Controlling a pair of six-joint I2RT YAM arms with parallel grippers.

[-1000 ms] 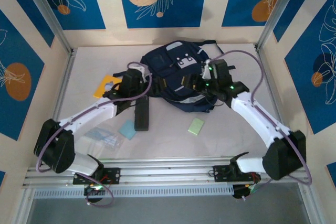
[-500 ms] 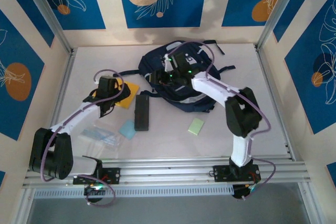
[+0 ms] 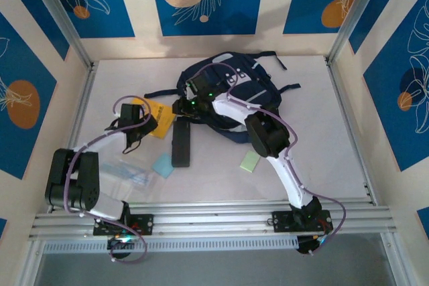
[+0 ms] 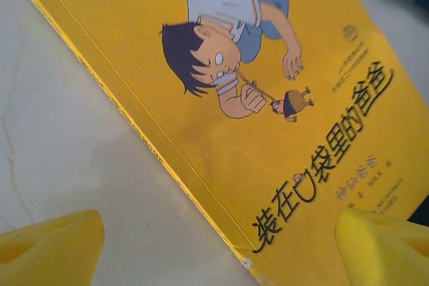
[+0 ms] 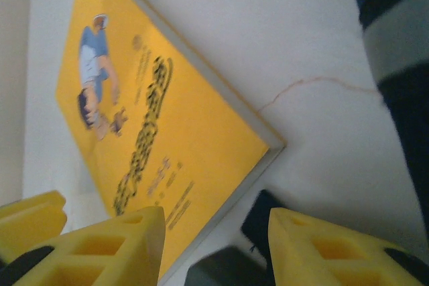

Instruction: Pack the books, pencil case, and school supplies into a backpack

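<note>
Backpack (image 3: 265, 95) is seen lying toward the back of the counter (image 3: 315, 159), approx. mid-width, w/ nothing being put into it at this moment. Vs. a sec ago, both arms are found relocated. The R arm, then at the pack's right side, is now stretched across the pack to its left edge. The L arm, then at that left edge, is now pulled back over the orange-yellow book (image 3: 163, 113). Both hands are thus gathered at that book, which lies flat on the counter just left of the pack. It is judged that the book is being lined up as the next item to be packed, prob. by both arms; no lift is begun yet.

L hand (image 4: 216, 242) is held released, fingers wide apart, w/ the book's spine corner framed between them but not pinched. R hand (image 5: 214, 236) is seen partly spread above another corner of the book, w/ nothing clamped. A dark object is glimpsed under the gap, and whether it is touched cannot be told.

Count, top view:
- backpack x1
- book x1 (orange-yellow)
- pencil case (image 3: 179, 144) x1, black, just right of the book and in front of the pack
- light blue pad (image 3: 162, 164) x1
- pale green pad (image 3: 250, 161) x1
- clear plastic piece (image 3: 127, 173) x1

All six are on the counter, and five are judged yet to be packed.
</note>
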